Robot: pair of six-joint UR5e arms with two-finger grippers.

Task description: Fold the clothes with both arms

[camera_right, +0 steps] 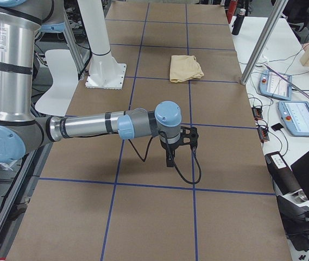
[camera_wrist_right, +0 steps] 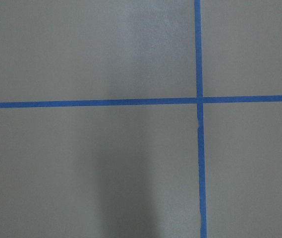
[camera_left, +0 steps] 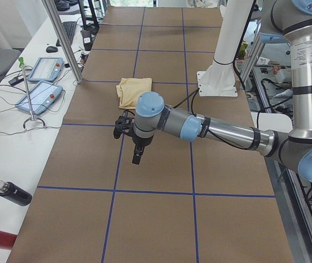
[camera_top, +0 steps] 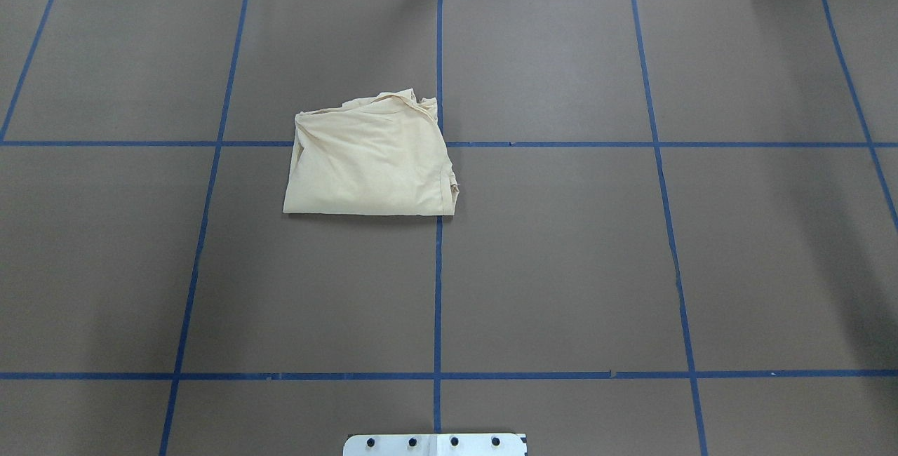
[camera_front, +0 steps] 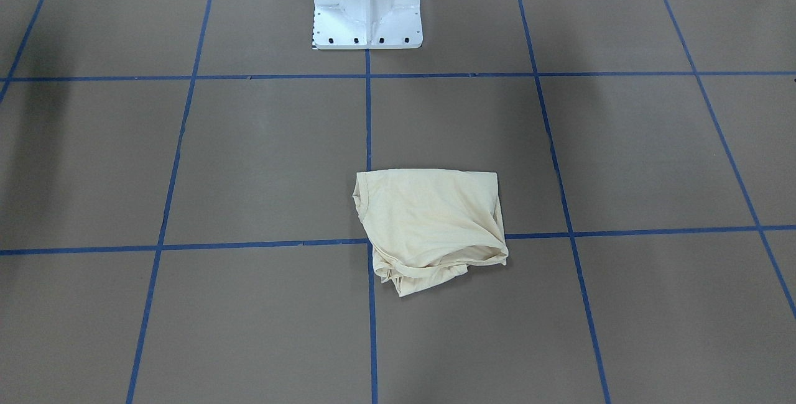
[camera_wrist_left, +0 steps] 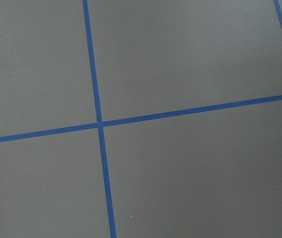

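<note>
The cream-yellow shirt lies folded into a compact, rumpled packet on the brown table; it also shows in the overhead view, left of the centre tape line. Its print and neck tag are hidden. Neither arm shows in the overhead or front views. In the exterior left view the left arm reaches over the table, its gripper pointing down, well short of the shirt. In the exterior right view the right gripper points down, far from the shirt. Both are open. Both wrist views show only bare table.
The white pedestal base stands at the table's robot side. Blue tape lines grid the brown surface. Metal posts, teach pendants and a dark bottle sit along the operators' side bench.
</note>
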